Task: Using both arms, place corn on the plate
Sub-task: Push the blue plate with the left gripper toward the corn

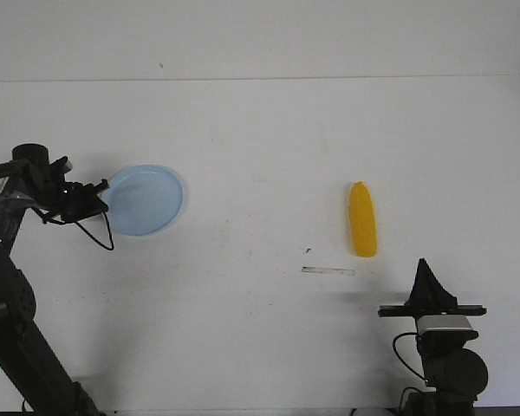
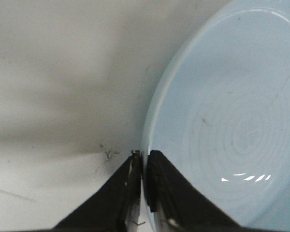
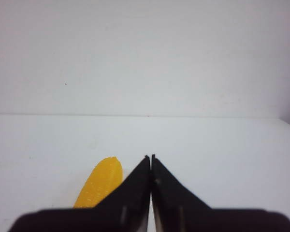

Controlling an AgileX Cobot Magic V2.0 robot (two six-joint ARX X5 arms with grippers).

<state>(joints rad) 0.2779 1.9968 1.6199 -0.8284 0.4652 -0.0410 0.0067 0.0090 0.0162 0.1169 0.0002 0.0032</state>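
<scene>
Here, in the front view, the round, shallow, pale light-blue plastic plate (image 1: 144,199) lies on the white table (image 1: 269,147) at about nine o'clock from the table's middle, and the bumpy yellow-orange toy corn cob (image 1: 362,218) lies well apart from it at about three o'clock, its long axis running from twelve to six. The black jointed left arm's gripper (image 1: 101,186) meets the plate's rim at the plate's nine o'clock edge. The right arm's gripper (image 1: 425,264) points toward twelve o'clock and hangs near the corn, at roughly its five o'clock, not touching it. A thin pale strip (image 1: 328,270) lies on the table near the corn's six o'clock end.

In the left wrist view, the left gripper (image 2: 144,155) has its jaws drawn almost together on the plate's thin raised rim (image 2: 154,111), which runs between the tips; the plate is empty.

In the right wrist view, the right gripper (image 3: 150,157) has its jaws pressed together and nothing between them; the corn (image 3: 99,186) lies just beside them, off the closing line.

I judge the step in hand to be the corn pickup: part the right jaws first, shift over the cob's thick middle, and close across its width, since the smooth surface may slip. The left pinch should stay firm.
</scene>
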